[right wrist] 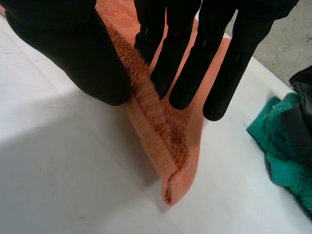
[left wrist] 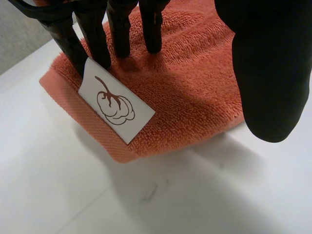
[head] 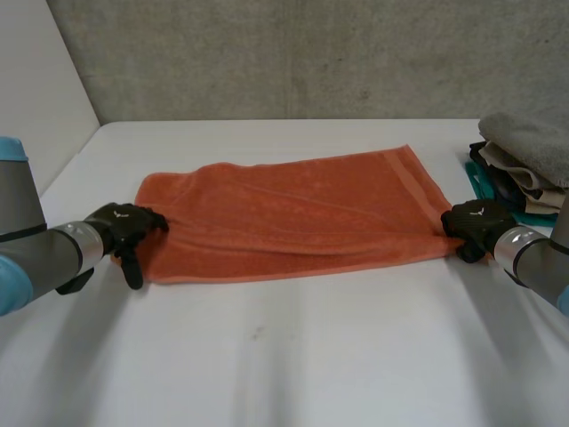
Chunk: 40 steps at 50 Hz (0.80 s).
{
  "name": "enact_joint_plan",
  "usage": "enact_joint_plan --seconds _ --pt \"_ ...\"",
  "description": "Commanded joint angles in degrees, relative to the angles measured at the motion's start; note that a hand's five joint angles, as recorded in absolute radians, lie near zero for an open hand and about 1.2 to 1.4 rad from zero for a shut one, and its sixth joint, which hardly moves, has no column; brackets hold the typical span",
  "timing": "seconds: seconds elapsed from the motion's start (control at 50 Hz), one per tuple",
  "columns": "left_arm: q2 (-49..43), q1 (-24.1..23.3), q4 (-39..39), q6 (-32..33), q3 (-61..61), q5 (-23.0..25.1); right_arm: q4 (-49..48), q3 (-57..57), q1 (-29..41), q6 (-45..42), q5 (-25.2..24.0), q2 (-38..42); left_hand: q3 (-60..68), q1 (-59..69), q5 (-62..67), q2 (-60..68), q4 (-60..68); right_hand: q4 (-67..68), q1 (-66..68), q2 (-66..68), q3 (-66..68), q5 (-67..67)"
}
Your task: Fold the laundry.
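An orange towel (head: 293,218) lies folded flat across the middle of the white table (head: 284,356). My left hand (head: 124,227) is at the towel's left end, near its front corner. In the left wrist view its fingers (left wrist: 92,34) are straight, with their tips on the towel (left wrist: 195,92) beside a white label (left wrist: 116,105), and the thumb stands apart over the table. My right hand (head: 476,227) is at the towel's front right corner. There the thumb (right wrist: 73,53) and fingers (right wrist: 190,63) pinch a raised ridge of the towel's edge (right wrist: 165,126).
A pile of grey, beige and teal laundry (head: 524,165) sits at the table's right edge, just behind my right hand. Its teal cloth (right wrist: 282,146) lies close beside the pinched corner. A grey wall runs behind the table.
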Motion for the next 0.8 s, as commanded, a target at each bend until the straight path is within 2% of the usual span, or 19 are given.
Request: enact_joint_plan --seconds 0.02,0.28,0.42,0.5,0.52,0.54,0.68,0.8 --pt "-1.67 -0.67 0.92 1.83 2.0 -0.44 -0.29 0.61 -0.24 3.28 0.2 -2.39 -1.2 -1.5 -0.37 -0.94 -0.64 13.84 18.64 13.54 13.85 13.82" --pt "-7.03 -2.87 0.75 6.14 8.5 -2.9 -0.02 3.25 0.9 2.85 0.29 -3.72 7.04 6.73 7.86 7.3 7.59 13.84 18.64 13.54 13.85 13.82" --pt "-10.45 -4.01 2.07 9.3 11.14 -5.54 -0.2 2.9 1.69 2.41 0.38 -3.1 20.48 20.18 21.31 20.75 21.04 13.84 18.64 13.54 13.85 13.82" --pt "-11.43 -4.71 2.33 11.41 11.67 -6.59 -0.37 2.81 2.31 2.14 0.81 -2.4 36.62 36.32 37.45 36.88 37.18 13.84 18.64 13.54 13.85 13.82" --pt "-11.43 -4.8 2.42 12.11 11.59 -6.77 -0.29 2.73 2.48 2.06 1.08 -2.4 47.48 47.17 48.3 47.74 48.03 13.84 18.64 13.54 13.85 13.82" --pt "-10.99 -4.72 2.59 12.29 11.41 -6.86 -0.2 2.73 2.49 1.97 1.25 -2.4 63.57 63.26 64.39 63.83 64.13 13.84 18.64 13.54 13.85 13.82" --pt "-5.81 -4.19 2.51 11.59 8.6 -6.33 1.73 2.55 2.22 1.35 1.78 -4.33 64.72 64.42 65.55 64.98 65.28 13.84 18.64 13.54 13.85 13.82" --pt "3.85 -3.22 0.67 11.06 3.42 -5.27 9.89 2.81 1.26 -1.63 1.96 -8.54 64.72 64.42 65.55 64.98 65.28 13.84 18.64 13.54 13.85 13.82"
